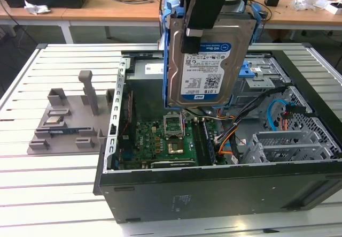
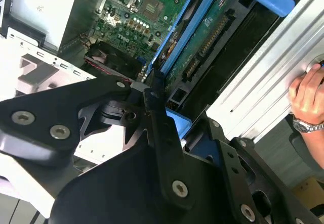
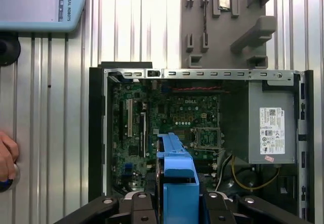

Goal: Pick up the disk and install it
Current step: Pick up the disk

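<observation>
Silver, bright blue, black and green

The disk [image 1: 211,71] is silver, its label white with a blue band, and its carrier frame [image 1: 167,60] is bright blue. The gripper [image 1: 206,20] is black. The computer case [image 1: 214,194] is black, the motherboard [image 1: 160,140] green, and the power supply [image 3: 271,128] grey with a white sticker. The table [image 1: 53,194] is white, striped by dark grooves; the fixture [image 1: 69,119] is plain grey.

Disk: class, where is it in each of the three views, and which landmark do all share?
Exterior view: disk upright above the open case.
Second wrist view: disk, green underside showing, beside the motherboard.
First wrist view: disk edge-on over the motherboard.
Shared landmark: motherboard.
</observation>
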You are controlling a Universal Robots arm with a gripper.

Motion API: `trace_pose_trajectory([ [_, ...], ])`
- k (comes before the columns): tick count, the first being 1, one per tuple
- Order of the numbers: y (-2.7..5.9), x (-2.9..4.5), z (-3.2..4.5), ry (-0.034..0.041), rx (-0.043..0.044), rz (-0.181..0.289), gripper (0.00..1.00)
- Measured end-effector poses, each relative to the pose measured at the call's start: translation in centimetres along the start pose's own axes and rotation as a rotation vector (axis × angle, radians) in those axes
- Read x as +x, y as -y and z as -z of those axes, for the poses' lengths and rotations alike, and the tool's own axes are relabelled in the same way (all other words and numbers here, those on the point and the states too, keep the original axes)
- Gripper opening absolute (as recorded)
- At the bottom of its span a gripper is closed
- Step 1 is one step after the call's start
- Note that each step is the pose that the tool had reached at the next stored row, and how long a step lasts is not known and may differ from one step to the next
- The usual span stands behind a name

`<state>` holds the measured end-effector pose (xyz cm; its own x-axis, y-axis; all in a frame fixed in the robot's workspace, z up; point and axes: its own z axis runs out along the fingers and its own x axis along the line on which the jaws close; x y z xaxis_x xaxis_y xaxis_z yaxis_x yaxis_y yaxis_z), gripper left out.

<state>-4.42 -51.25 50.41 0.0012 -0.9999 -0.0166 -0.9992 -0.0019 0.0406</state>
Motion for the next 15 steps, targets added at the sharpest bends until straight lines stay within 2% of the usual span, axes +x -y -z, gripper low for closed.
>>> trace_pose_trajectory([
  [2, 0.0, 0.28, 0.01, -0.0001, 0.0, 0.0, 0.37],
  [10, 0.06, 2.23, 0.02, 0.0, 0.0, 0.0, 0.37],
  [15, 1.18, 2.54, 0.06, 0.0072, -0.0005, 0.0, 0.37],
])
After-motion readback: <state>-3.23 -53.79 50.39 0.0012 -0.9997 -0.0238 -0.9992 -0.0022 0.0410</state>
